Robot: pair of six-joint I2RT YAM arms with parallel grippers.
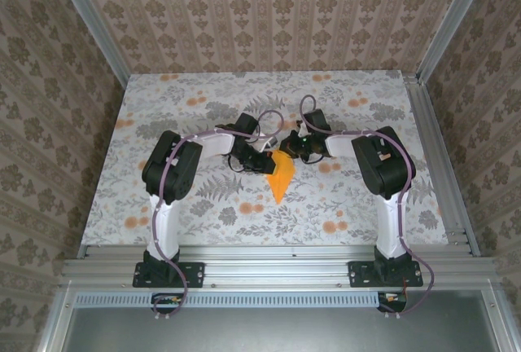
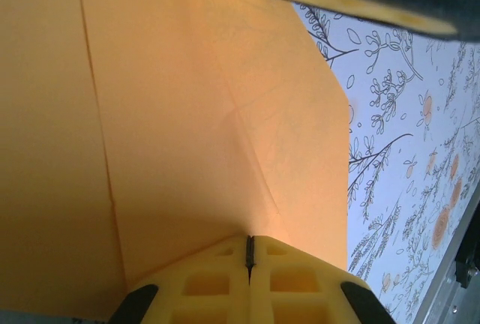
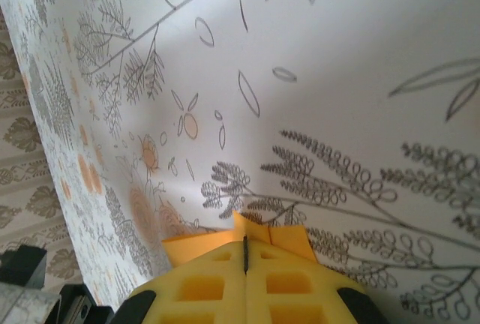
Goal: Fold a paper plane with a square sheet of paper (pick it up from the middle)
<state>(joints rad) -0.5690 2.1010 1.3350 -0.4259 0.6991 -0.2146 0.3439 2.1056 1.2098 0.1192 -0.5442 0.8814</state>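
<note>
**Top view.** I see both arms reaching inward to meet over the middle of the flower-printed tabletop point(image 1: 203, 205). The folded orange paper point(image 1: 279, 179) lies between them as a narrow triangle. Its broad end is at the grippers and its tip points toward the arm bases. The left gripper point(image 1: 262, 162) meets the broad end from the left and the right gripper point(image 1: 291, 151) from the right, the two very near each other.

**Left wrist view.** The yellow fingers point(image 2: 292, 283) are pressed together with only a thin dark seam between them, and I read them as pinching the paper's edge. The sheet spreads away from them, with one long straight crease at left and fainter ones running from the seam. A finger of the other gripper crosses the upper right corner.

**Right wrist view.** The yellow fingers point(image 3: 202, 286) are likewise pressed together, nipping a small orange corner of the paper at the seam. The printed tabletop lies beyond.
</note>
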